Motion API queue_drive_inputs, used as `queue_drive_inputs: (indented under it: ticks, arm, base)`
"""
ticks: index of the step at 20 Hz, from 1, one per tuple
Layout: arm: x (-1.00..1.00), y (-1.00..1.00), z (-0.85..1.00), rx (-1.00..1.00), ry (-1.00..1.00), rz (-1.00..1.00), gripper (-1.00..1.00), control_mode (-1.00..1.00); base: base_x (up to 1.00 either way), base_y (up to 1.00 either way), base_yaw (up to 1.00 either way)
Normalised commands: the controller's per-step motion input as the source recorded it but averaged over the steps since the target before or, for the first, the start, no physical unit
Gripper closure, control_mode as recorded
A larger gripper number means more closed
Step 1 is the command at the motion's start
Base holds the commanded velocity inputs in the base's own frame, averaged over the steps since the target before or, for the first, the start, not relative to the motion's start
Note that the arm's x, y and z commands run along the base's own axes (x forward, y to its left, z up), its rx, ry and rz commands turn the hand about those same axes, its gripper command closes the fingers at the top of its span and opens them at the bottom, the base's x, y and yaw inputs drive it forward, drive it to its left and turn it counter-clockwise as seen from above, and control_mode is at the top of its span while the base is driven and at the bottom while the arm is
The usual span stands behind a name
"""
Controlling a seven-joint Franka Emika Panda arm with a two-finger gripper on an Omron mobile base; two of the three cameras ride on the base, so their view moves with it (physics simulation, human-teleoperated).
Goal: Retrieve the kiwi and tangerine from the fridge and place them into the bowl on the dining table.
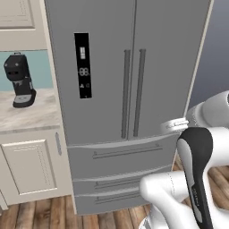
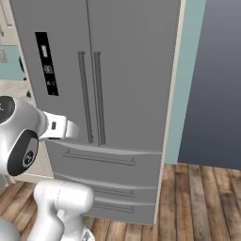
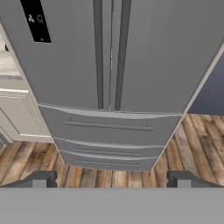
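I face the shut fridge (image 1: 129, 89) with fingers (image 3: 41, 179) spread wide and empty; I judge a square, centred reach onto one door handle (image 3: 124, 52) works best.

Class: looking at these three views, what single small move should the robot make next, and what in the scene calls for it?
Probably reach the open end effector toward a door handle: the fridge is closed, nothing is held, and the end effector sits short of it.

1. The fridge (image 1: 129, 89) has both doors closed, hiding its inside; its top is cut off in every view.
2. Symbols on the black display panel (image 1: 83, 65) are small but can be made out.
3. The coffee machine (image 1: 19, 80) is barely visible in the right base view.
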Motion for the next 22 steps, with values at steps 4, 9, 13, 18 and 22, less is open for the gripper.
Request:
queue_drive_inputs:
  ticks: [4, 9, 13, 18, 22]
  arm:
    - [-0.05, 0.0, 0.0, 0.0, -0.02, 0.0, -1.0, -1.0]
    - [-0.02, 0.0, 0.0, 0.0, -0.01, 0.0, -1.0, -1.0]
    - [0.02, 0.0, 0.0, 0.0, 0.0, 0.0, -1.0, -1.0]
    - [0.45, 0.0, 0.0, 0.0, -0.03, 0.0, -1.0, -1.0]
    - [0.66, 0.0, 0.12, 0.0, -0.09, 0.0, -1.0, -1.0]
  base:
    - [-0.2, 0.0, 0.0]
    - [0.0, 0.0, 0.0]
    - [0.0, 0.0, 0.0]
    - [0.0, 0.0, 0.0]
    - [0.0, 0.0, 0.0]
